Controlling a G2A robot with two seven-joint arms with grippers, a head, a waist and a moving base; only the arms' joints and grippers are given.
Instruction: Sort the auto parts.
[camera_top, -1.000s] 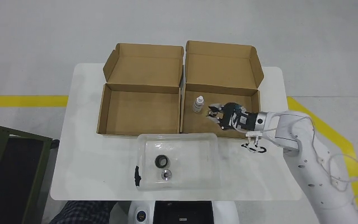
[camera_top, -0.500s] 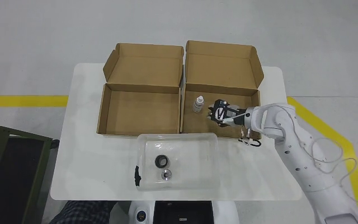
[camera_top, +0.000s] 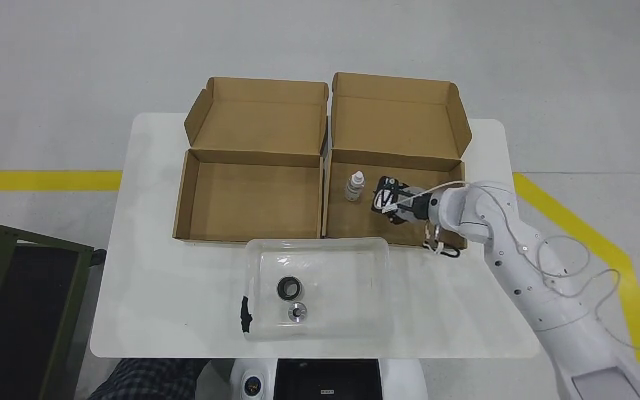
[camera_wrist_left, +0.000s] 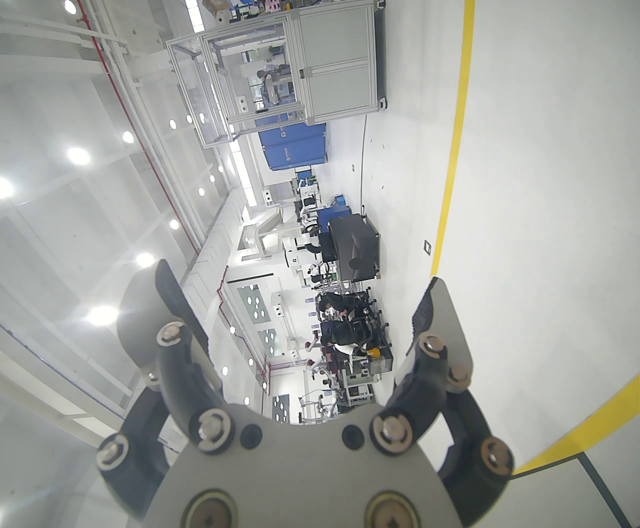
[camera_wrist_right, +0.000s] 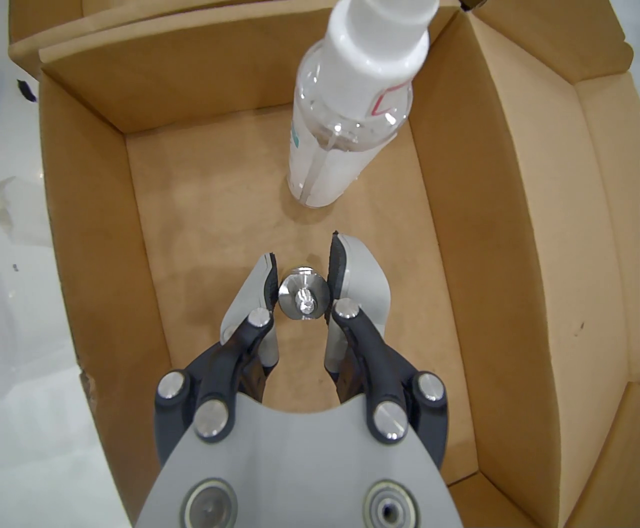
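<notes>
Right wrist view: the right claw (camera_wrist_right: 302, 270) pinches a round metal part (camera_wrist_right: 303, 299) inside the right cardboard box (camera_wrist_right: 500, 200), near a clear bottle (camera_wrist_right: 345, 125) standing in that box. The left claw (camera_wrist_left: 300, 277) is spread, holding nothing.

I counted two open cardboard boxes: the near box (camera_top: 400, 125) (camera_wrist_right: 500, 200) standing around my right gripper (camera_top: 383, 198) (camera_wrist_right: 303, 270), and the far box (camera_top: 250, 200) out past its fingertips. There was one clear bottle (camera_top: 354, 185) (camera_wrist_right: 345, 140) just ahead of those fingertips, and one clear tray (camera_top: 365, 300) off to the gripper's side. Small parts came to four: one round silver part (camera_wrist_right: 304, 300) between the gripper's pads, one black ring (camera_top: 290, 288) and one silver piece (camera_top: 296, 312) in the tray, and one black piece (camera_top: 243, 315) at the tray's edge farthest from the gripper.
</notes>
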